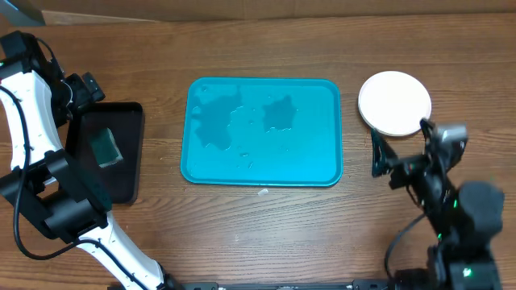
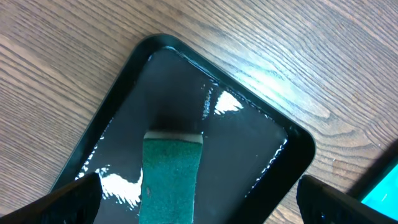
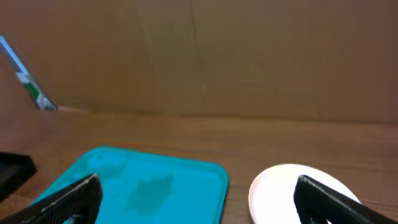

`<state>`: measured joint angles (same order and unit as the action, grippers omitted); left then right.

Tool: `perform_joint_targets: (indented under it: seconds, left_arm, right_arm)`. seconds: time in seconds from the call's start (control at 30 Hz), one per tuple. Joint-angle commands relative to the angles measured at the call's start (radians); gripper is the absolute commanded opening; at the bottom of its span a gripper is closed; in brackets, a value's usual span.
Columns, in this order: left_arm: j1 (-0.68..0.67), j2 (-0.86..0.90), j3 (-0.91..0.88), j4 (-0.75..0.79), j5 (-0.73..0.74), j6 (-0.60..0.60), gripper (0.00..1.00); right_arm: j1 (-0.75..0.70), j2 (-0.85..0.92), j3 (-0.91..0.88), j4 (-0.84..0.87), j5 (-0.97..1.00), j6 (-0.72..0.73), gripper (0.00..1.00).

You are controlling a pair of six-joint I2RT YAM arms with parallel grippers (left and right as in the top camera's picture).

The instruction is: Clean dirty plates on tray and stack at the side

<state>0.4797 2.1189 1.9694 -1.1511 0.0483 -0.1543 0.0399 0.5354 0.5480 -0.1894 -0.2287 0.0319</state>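
Left gripper [image 2: 199, 183] first: its jaws are spread as wide as they go and nothing is held or touched. Directly beneath the gap lies the green sponge [image 2: 171, 168], flat and clear of both fingers. It is carried by the black tray [image 2: 249, 143], which shines with water. The sponge is probably parked there so that its wetness is kept off the table [image 2: 311, 56] just past the jaws.

Now the right gripper [image 3: 198, 186]: its jaws are also fully spread and empty, held high and nearly level above the wood. Just ahead of one finger sits the white plate [image 3: 280, 186], apart from it and resting on the table, not on the tray. Ahead of the gap and the other finger lies the turquoise tray [image 3: 143, 180], bare of plates and marked only by wet patches [image 1: 278, 114].

From above, only one white disc [image 1: 394, 103] is shown beside the tray's far corner. Whether the other plates lie stacked beneath it cannot be told from this angle. With the tray cleared and the plate set aside, the task is judged to be at or near its end.
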Motion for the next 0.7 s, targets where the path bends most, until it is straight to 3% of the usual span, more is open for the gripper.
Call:
perform_joint_targets:
  seconds: [0.0,0.4,0.67]
  left_arm:
    - [0.004,-0.011,-0.003,0.0,-0.003,-0.01,1.0]
    - [0.004,-0.011,-0.003,0.0,-0.004,-0.01,1.0]
    - [0.004,-0.011,-0.003,0.0,-0.003,-0.01,0.99]
  right_arm:
    - [-0.004,-0.109,-0.13,0.071,0.003,-0.002,1.0]
    - [-0.004,-0.367,-0.43,0.316,0.003,0.024,1.0]
    - [-0.004,-0.486,-0.507,0.349,0.035,0.028,1.0]
